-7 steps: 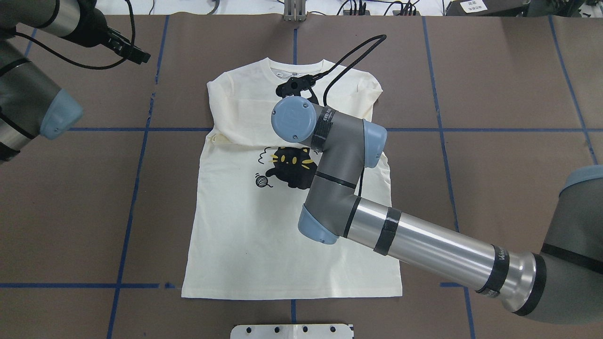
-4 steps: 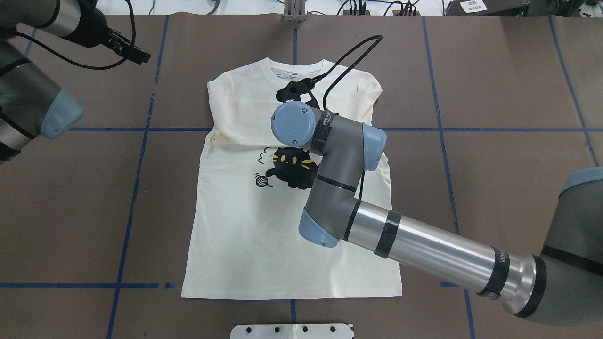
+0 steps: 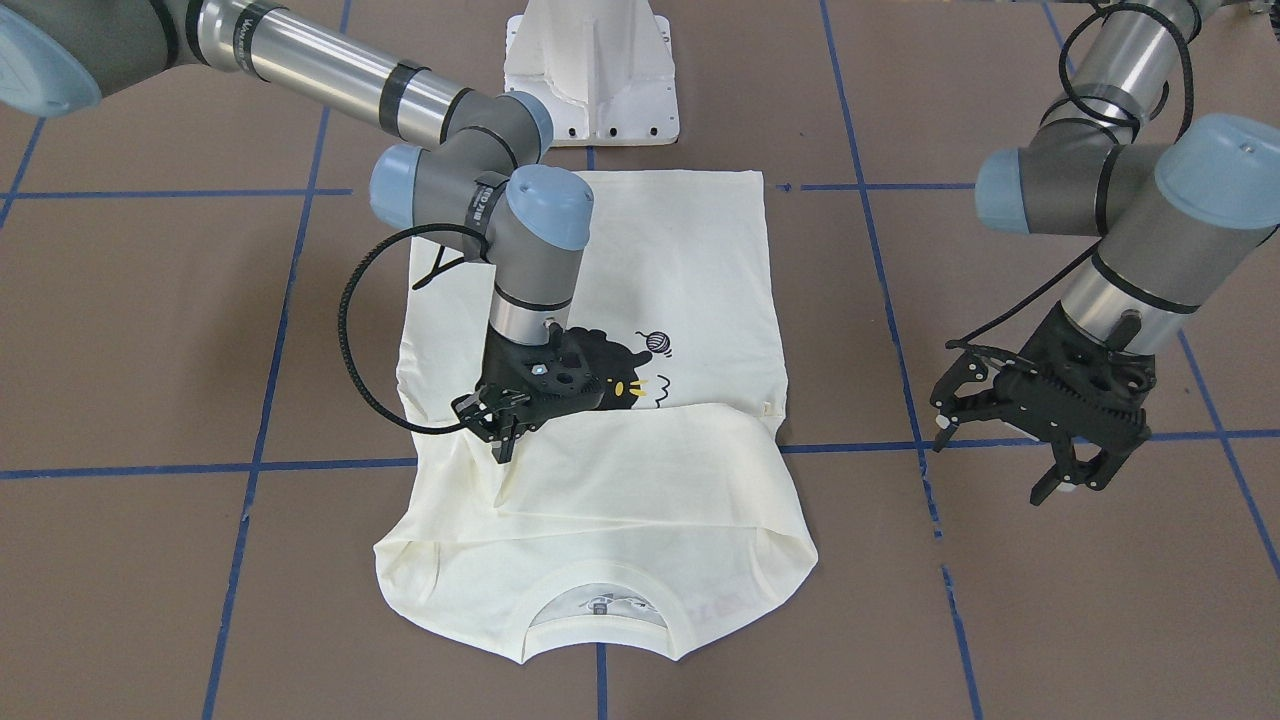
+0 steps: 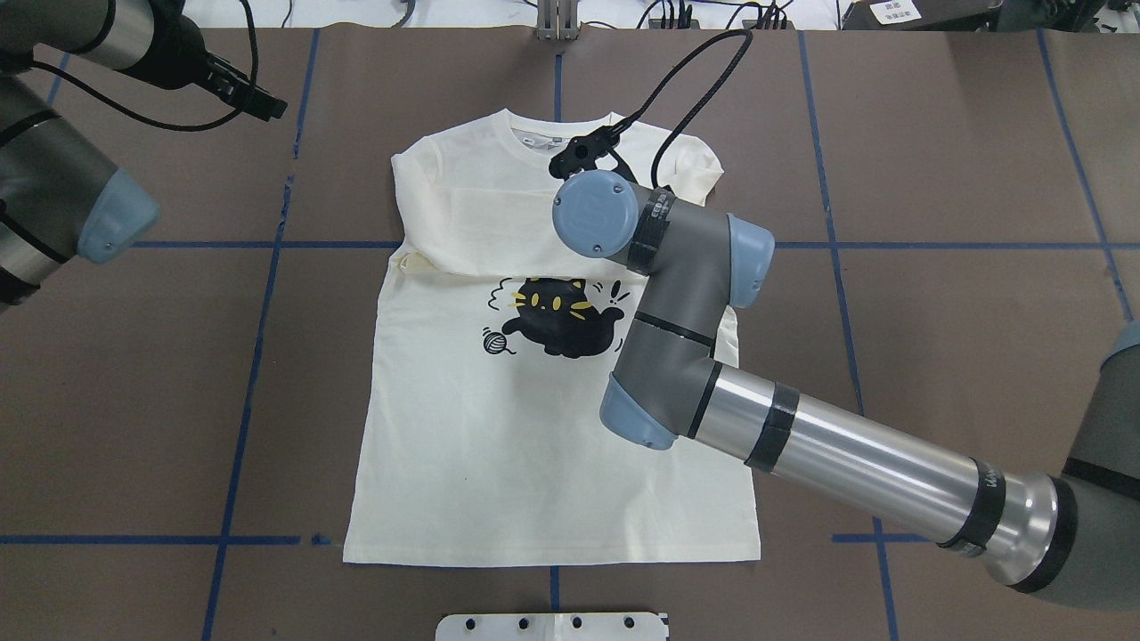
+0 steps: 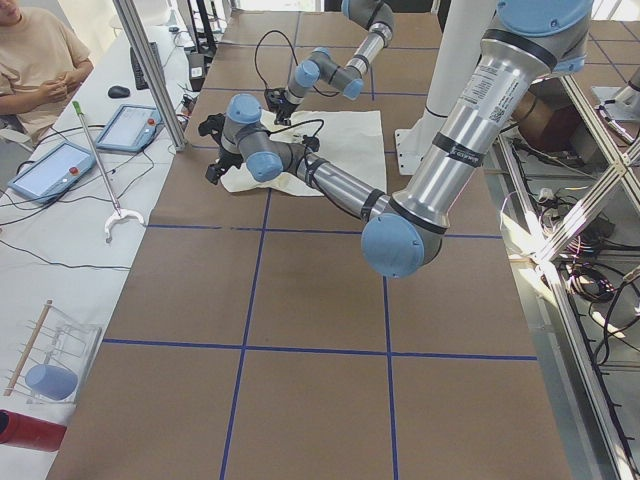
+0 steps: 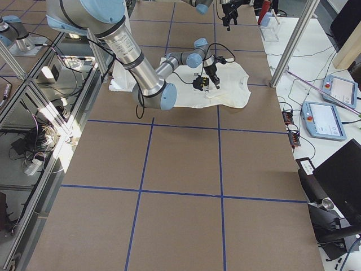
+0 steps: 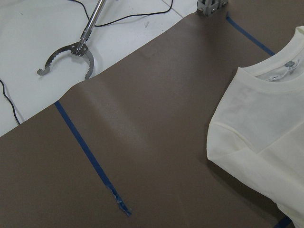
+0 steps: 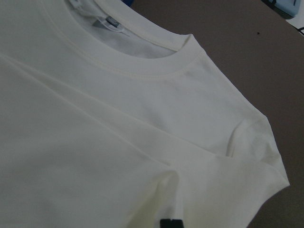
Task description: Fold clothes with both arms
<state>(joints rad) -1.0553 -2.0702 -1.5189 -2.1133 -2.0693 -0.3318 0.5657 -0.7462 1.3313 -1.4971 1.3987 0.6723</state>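
Cream-white T-shirt (image 4: 463,445) lies flat on the brown counter (image 4: 935,338), with the cat print (image 4: 557,325) facing up and the collar (image 4: 534,133) on the side far from the robot. The shirt body is folded across the chest. The right end effector (image 3: 503,440) stands on this folded part, clenched on a small ridge of cloth. The left end effector (image 3: 995,460) hangs released, fingers wide apart, above bare counter beside the T-shirt.

Cream cat-print T-shirt (image 4: 463,445), flat, print up, body folded across chest.
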